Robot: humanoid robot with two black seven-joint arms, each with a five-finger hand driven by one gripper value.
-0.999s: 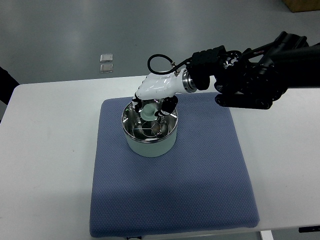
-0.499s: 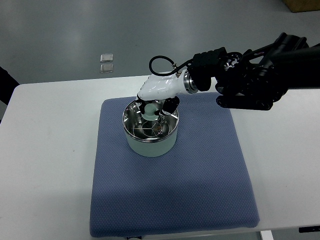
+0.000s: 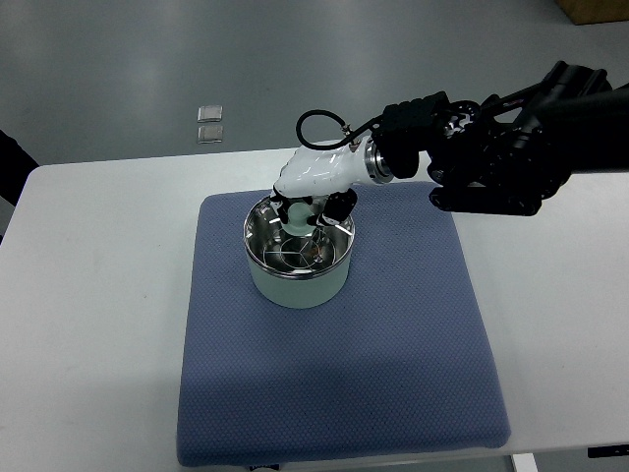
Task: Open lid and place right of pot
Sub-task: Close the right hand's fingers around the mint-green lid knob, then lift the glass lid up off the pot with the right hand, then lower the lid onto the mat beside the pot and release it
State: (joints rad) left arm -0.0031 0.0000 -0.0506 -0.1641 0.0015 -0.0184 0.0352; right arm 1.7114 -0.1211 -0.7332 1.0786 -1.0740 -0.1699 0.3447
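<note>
Right hand hides lid knob

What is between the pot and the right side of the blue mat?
Nothing. In the top view, only bare blue mat stretches right of the pot; the right robot hand sits over the pot's lid.

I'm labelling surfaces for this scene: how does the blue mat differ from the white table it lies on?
The blue mat is dark blue with a dotted weave; the table is plain smooth white. The mat is smaller, covering only the table's middle, with bare table showing to its left, right and behind. The mat carries the pot; the table carries the mat. Both are flat with rounded corners.
</note>
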